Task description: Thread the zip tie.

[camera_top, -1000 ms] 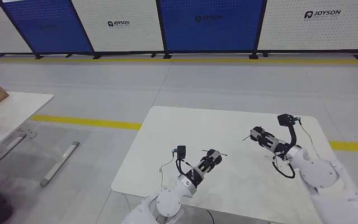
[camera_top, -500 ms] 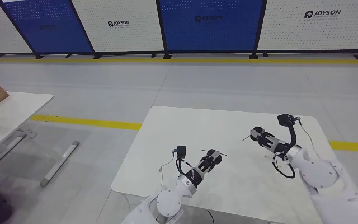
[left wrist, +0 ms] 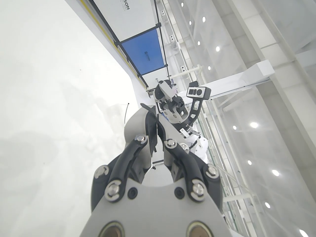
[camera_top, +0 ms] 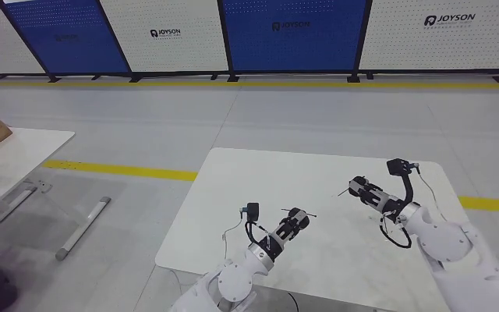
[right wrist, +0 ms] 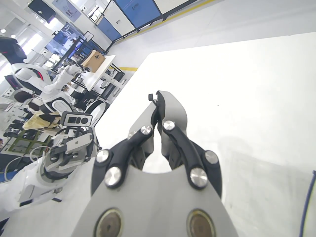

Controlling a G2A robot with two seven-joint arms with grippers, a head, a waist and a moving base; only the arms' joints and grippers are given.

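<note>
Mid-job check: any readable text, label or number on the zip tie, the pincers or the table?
Zip tie: none.
Left pincer, right pincer: none.
Table: none.
Wall panels: logo print only, not read out here.

Bright, even light from ceiling lamps (left wrist: 253, 124). The white counter (right wrist: 246, 75) glares, nearly washed out; wrist views bend at edges.

A pale grey floor (camera_top: 234, 117) surrounds the white surface (camera_top: 312, 175). Beyond the surface stands a row of blue and white panels (camera_top: 292, 35). A yellow floor stripe (camera_top: 117, 168) runs out from its left side, and a second table (camera_top: 31, 148) stands farther left.
</note>
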